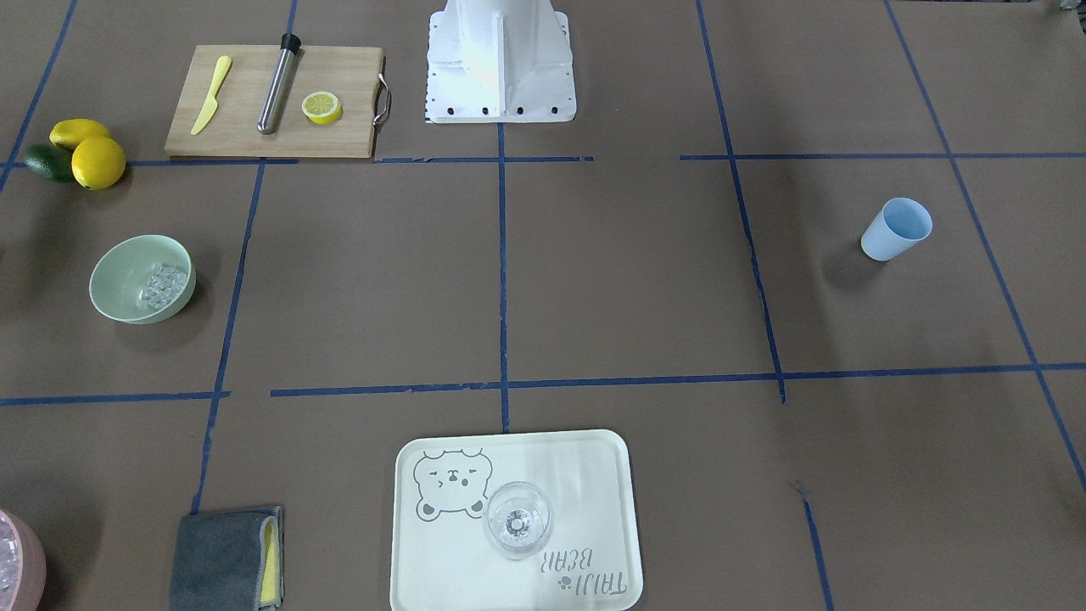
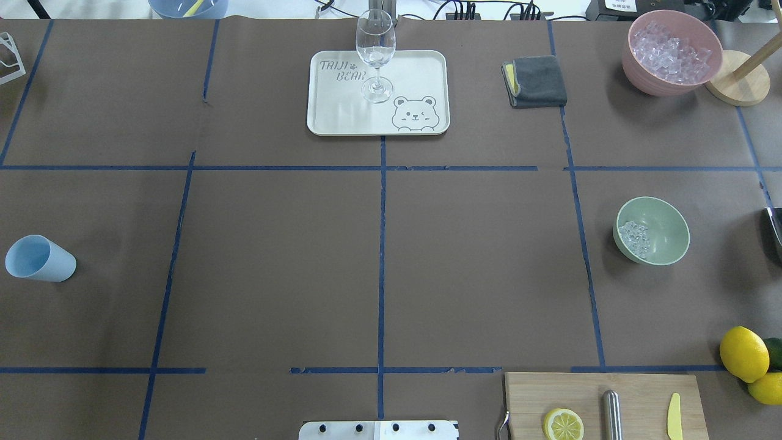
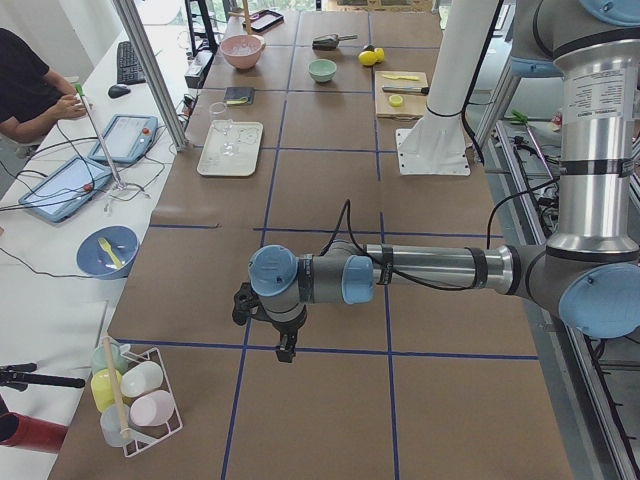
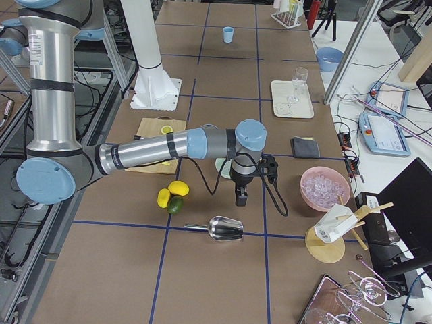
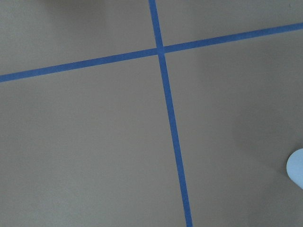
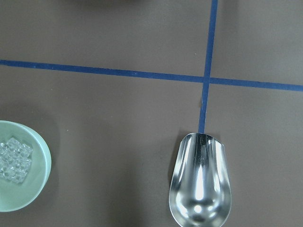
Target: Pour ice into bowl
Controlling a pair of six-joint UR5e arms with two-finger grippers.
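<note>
Stretching across the long brown paper-covered table (image 2: 275, 275) with its blue tape grid, both silver-and-blue robot arms hang low, yet neither shows in the overhead or front views. The left arm (image 3: 430, 270) points its left gripper (image 3: 285, 345) down over bare paper; from the table's end alone I cannot tell whether its fingers are spread or pressed together. The same goes for the right gripper (image 4: 241, 197) on the right arm (image 4: 148, 155). The rectangular cream tray (image 2: 421, 67) with a bear drawing carries a clear stemmed wine glass (image 2: 375, 52). The round pink tub (image 2: 647, 82), heaped with clear cubes, is cut off at the front view's corner. The round pale mint-green bowl (image 2: 651, 230) stands on the robot's right side of the table, mostly hidden behind the right arm in the side view, and the small clear glossy ice cubes (image 2: 635, 237) lie clustered inside it against one wall. The shiny metal scoop (image 6: 199, 184) lies empty near the bowl, its handle outside the wrist view. The pale blue plastic cup (image 2: 38, 259) sits far off on the left side; the left wrist view catches only a sliver.
</note>
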